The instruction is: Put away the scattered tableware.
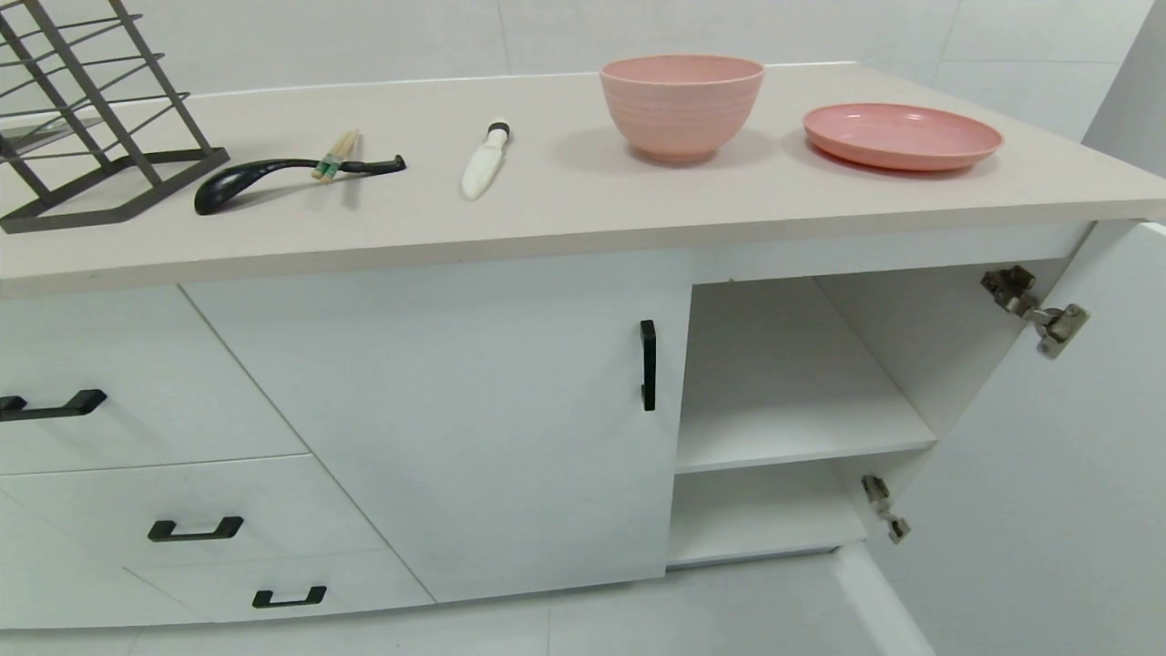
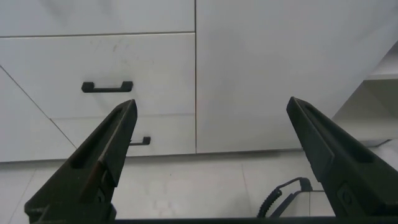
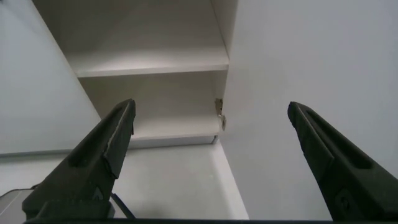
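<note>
Closest in: left gripper [image 2: 211, 102], fingers spread wide, holding nothing, low before the drawers [image 2: 106, 87]. Right gripper [image 3: 211, 104] equally wide and unladen, facing the open cupboard [image 3: 149, 68].

Up on the countertop [image 1: 547, 219], by the head view:
- pink bowl [image 1: 681, 105] at one o'clock
- pink plate [image 1: 902, 135] at two, near the bowl but apart
- white utensil [image 1: 483, 162] at twelve
- black spoon [image 1: 273, 173] at eleven, chopsticks [image 1: 335, 155] crossing its handle
- wire rack [image 1: 91, 118] at ten

Cupboard shelves at four o'clock.

Judged as the very start: nothing picked up yet. Next, probably: raise an arm to counter height, close on one piece, lower it onto a shelf without clipping the door [image 1: 1029, 456].
</note>
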